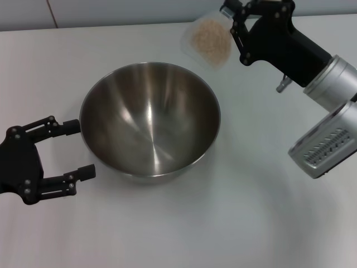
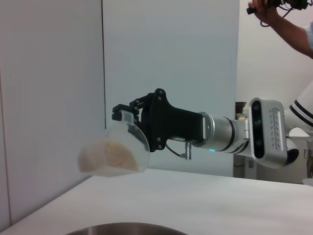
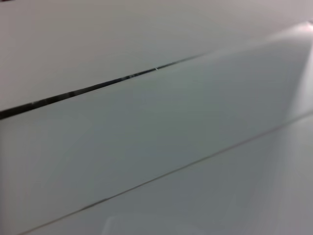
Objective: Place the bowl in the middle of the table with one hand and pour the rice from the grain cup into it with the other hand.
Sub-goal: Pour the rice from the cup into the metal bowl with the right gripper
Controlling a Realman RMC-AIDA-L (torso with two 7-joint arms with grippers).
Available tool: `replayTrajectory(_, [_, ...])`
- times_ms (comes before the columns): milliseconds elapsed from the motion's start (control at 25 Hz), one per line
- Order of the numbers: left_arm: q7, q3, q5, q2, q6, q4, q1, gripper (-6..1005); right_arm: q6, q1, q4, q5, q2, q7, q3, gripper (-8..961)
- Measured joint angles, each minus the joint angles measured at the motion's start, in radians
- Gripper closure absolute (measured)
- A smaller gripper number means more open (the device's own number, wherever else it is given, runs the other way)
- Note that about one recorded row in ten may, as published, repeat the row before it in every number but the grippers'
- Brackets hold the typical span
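Presently my right hand (image 1: 233, 17) grips the tilted grain cup (image 1: 207, 42) of rice (image 1: 210, 38) beyond the steel bowl (image 1: 149, 120) mid-desk (image 1: 262, 223), my left hand (image 1: 75, 151) released beside its rim; tipping further before reaching the bowl would likely spill grains.

Legible text, labels, brands, numbers, signs: none in any of the three views.
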State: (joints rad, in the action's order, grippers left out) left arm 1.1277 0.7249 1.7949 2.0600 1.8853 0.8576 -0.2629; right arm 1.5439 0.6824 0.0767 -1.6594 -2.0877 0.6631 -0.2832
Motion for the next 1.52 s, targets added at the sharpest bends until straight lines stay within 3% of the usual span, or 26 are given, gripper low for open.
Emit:
replayTrajectory(440, [0.000,-0.022,0.000,0.000,0.000,0.000,-0.012,172,-0.020,0.042,-0.068,-0.008,0.000,0.303,-0.005,936])
replayTrajectory(1080, [-0.003,-0.035,0.000,-0.003,-0.002,0.004,-0.017,172,-0.135,0.046,-0.225,-0.005,-0.003,0.646,0.009,936])
replayTrajectory(1520, [-0.009,-0.043,0.004,-0.003,-0.002,0.005,-0.018,172,-0.087,0.047,-0.239,-0.019,-0.003,0.848,0.011,936])
